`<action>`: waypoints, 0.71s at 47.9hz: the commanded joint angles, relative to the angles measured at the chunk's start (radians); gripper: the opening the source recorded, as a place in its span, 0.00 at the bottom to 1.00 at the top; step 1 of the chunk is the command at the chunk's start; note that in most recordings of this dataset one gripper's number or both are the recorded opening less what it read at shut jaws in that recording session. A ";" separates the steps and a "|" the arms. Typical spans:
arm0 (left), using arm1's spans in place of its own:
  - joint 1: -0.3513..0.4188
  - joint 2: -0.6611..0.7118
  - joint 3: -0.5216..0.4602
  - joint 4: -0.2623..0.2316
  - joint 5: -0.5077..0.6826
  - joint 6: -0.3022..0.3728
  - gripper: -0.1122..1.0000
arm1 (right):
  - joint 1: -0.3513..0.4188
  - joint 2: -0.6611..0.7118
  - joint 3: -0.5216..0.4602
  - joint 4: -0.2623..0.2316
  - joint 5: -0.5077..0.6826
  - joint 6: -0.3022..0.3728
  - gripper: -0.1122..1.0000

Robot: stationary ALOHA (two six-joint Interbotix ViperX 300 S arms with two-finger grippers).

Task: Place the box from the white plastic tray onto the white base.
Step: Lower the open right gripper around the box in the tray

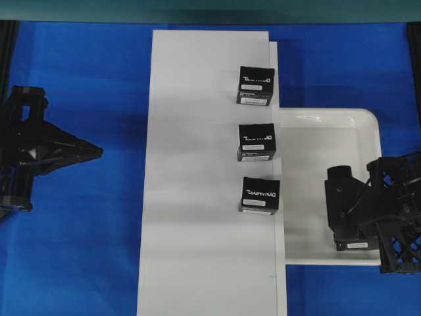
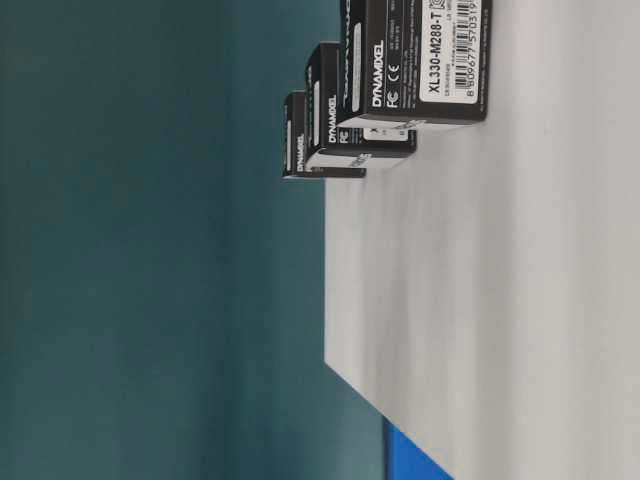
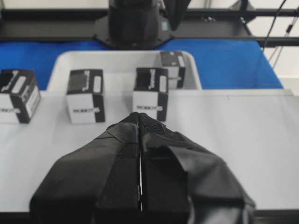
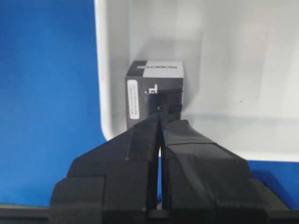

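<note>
Black cube box (image 4: 154,93) in glossy rimmed tray (image 4: 112,70)

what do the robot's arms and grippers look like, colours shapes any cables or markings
Both arms are matte black. The left gripper has two broad, wedge-shaped fingers covered in textured black tape, tapering to a point. The right gripper has the same black taped fingers. In the overhead view the right arm shows open, lattice-like black brackets and a rounded black motor housing. No markings or cables are clearly visible on either arm.
</note>
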 commanded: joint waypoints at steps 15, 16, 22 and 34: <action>-0.009 -0.003 -0.026 0.002 0.008 0.000 0.05 | -0.002 0.012 0.021 0.031 -0.035 0.014 0.46; -0.009 -0.005 -0.026 0.002 0.008 0.000 0.05 | -0.002 0.012 0.028 0.031 -0.041 0.017 0.51; -0.011 -0.003 -0.025 0.002 0.008 0.000 0.05 | 0.005 0.021 0.067 0.032 -0.067 0.043 0.84; -0.012 -0.005 -0.025 0.002 0.017 0.000 0.05 | 0.006 0.026 0.117 0.035 -0.117 0.054 1.00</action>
